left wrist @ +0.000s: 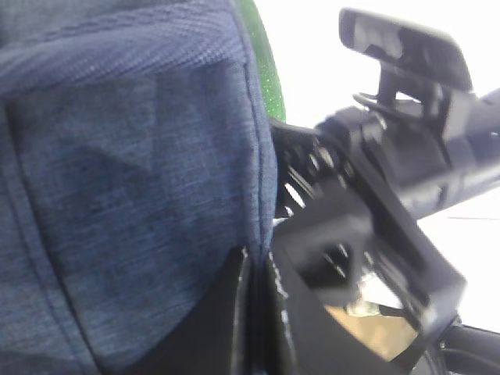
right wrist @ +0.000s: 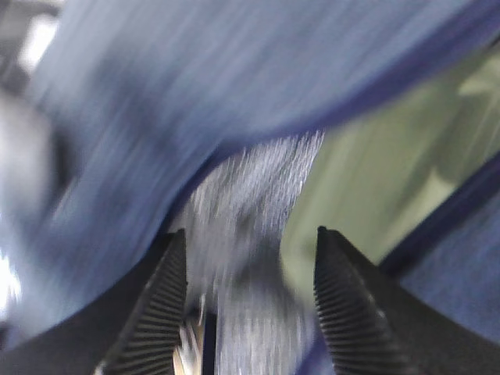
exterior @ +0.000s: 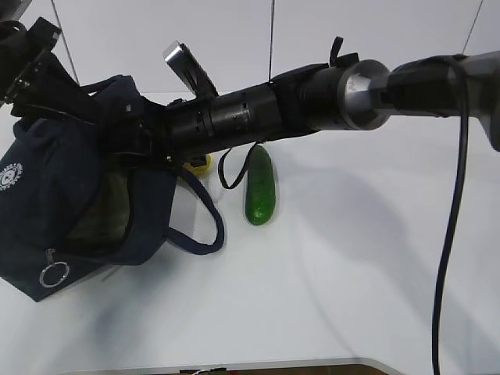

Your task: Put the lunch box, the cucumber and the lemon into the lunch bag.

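Observation:
The navy lunch bag (exterior: pixel 55 187) lies at the left of the table with its mouth facing right. A pale green surface shows inside it, the bag's own lining (right wrist: pixel 375 172). My right gripper (right wrist: pixel 250 262) is at the mouth, closed on the lunch box. The left gripper (left wrist: pixel 258 262) is shut on the edge of the lunch bag (left wrist: pixel 117 156). The dark green cucumber (exterior: pixel 260 186) lies on the table right of the bag. Only a yellow sliver of the lemon (exterior: pixel 201 163) shows under the right arm.
My right arm (exterior: pixel 312 105) stretches across the table from the right edge to the bag, passing over the lemon and the cucumber's far end. A bag handle (exterior: pixel 205 226) loops onto the white table (exterior: pixel 351 266). A black cable (exterior: pixel 451 234) hangs at the right.

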Robot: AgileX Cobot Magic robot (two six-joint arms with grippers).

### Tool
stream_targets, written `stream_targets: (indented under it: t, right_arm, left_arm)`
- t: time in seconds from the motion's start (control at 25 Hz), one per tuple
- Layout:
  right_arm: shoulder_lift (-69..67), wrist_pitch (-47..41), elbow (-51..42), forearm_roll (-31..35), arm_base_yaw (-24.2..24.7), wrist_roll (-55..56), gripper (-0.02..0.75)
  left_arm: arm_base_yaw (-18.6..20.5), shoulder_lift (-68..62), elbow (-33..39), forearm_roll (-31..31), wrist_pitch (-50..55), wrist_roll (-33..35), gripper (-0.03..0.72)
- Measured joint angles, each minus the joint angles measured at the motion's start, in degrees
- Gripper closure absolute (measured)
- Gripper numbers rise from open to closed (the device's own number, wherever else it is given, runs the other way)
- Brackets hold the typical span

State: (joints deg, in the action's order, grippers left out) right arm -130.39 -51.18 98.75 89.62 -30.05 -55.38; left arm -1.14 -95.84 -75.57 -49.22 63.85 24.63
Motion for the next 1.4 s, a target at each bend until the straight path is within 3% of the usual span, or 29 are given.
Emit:
stream_targets:
  t: [0.12, 0.4, 0.64, 0.8, 1.04, 1.2, 1.4]
  right_arm:
    - [0.00, -2.05, 0.15, -0.77, 0.13, 0.00, 0.313]
    - [0.00, -11.96, 5.69, -14.68, 2.17, 3.32, 0.313]
    - [0.00, -17.45, 14.63, -31.53, 3.76, 13.45, 0.313]
    - [0.00, -18.27, 21.98, -42.20, 4.50, 20.21, 0.313]
    - [0.00, -18.92, 26.95, -67.16, 4.51, 36.14, 0.313]
    - [0.00, -19.32, 26.94, -79.43, 4.51, 47.24, 0.313]
    - [-0.39, -19.45, 26.98, -85.25, 4.61, 59.94, 0.313]
  left_arm:
    - [0.00, 0.00, -0.14, 0.00, 0.00, 0.00, 0.699]
    - [0.00, 0.00, -2.15, 3.38, 0.22, 0.00, 0.699]
    - [0.27, 0.00, -2.28, 7.07, 0.22, -0.09, 0.699]
    - [2.78, 0.00, -2.37, 7.06, 0.34, -0.09, 0.699]
    - [4.53, 0.00, -2.37, 6.97, 0.82, -0.09, 0.699]
    - [4.53, 0.00, -2.37, 6.97, 1.00, -0.09, 0.699]
    - [4.53, 0.00, -2.37, 6.97, 1.00, -0.13, 0.699]
